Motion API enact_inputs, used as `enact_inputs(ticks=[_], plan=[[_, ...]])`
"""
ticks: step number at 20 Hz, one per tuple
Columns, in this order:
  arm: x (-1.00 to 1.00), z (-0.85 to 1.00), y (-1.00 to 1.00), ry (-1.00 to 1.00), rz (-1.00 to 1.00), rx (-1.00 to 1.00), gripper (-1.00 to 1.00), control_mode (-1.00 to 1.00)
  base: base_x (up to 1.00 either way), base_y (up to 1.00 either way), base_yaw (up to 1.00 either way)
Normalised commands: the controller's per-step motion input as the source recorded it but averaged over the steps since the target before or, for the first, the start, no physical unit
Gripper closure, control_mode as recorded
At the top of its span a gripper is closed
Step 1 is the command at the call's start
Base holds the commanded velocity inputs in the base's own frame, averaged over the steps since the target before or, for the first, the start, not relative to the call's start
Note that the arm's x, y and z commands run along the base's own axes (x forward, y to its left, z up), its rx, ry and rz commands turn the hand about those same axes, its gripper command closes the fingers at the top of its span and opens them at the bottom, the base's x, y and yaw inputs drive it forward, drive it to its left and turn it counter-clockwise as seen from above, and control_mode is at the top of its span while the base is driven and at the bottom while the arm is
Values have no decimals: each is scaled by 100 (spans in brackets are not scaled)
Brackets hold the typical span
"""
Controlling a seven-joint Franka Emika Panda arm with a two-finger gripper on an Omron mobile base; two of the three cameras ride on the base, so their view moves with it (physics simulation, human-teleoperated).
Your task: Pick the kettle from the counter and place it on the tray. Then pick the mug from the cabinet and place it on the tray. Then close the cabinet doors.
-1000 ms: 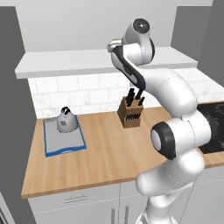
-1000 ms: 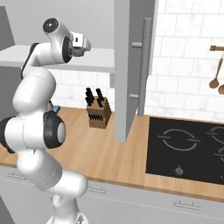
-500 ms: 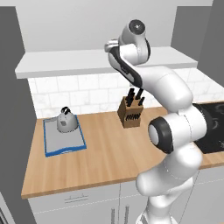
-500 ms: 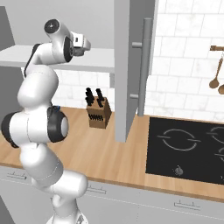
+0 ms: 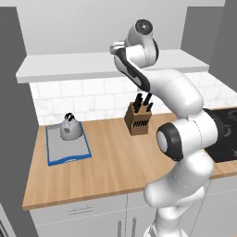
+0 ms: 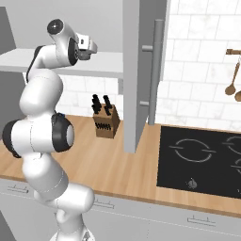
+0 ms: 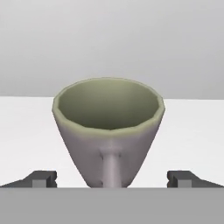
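Mug (image 7: 108,131) sat between our wide-open claw (image 7: 112,178) tips.
We judged it light, rigid, slippery; grip its lower walls.

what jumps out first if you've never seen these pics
The mug looms close in the hand view, standing upright on the white cabinet shelf between the open gripper's fingertips, handle toward the camera. In the left base view, the kettle already sits on the blue-rimmed tray.

You have a brown knife block (image 5: 140,120) with black handles standing near the white tiled wall (image 5: 97,99). To its right lies a black stovetop (image 6: 202,160); wooden spoons (image 6: 231,84) hang above it.
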Motion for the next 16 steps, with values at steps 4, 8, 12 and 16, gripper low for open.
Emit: enact_inputs(ticks=[4,8,12,16], plan=[[0,0,0,0,-3,0,-100,-100,0,0,0],[-1,0,0,0,-3,0,-100,-100,0,0,0],[-3,0,8,0,-1,0,100,-100,0,0,0],[-1,0,3,0,-1,0,100,-100,0,0,0]])
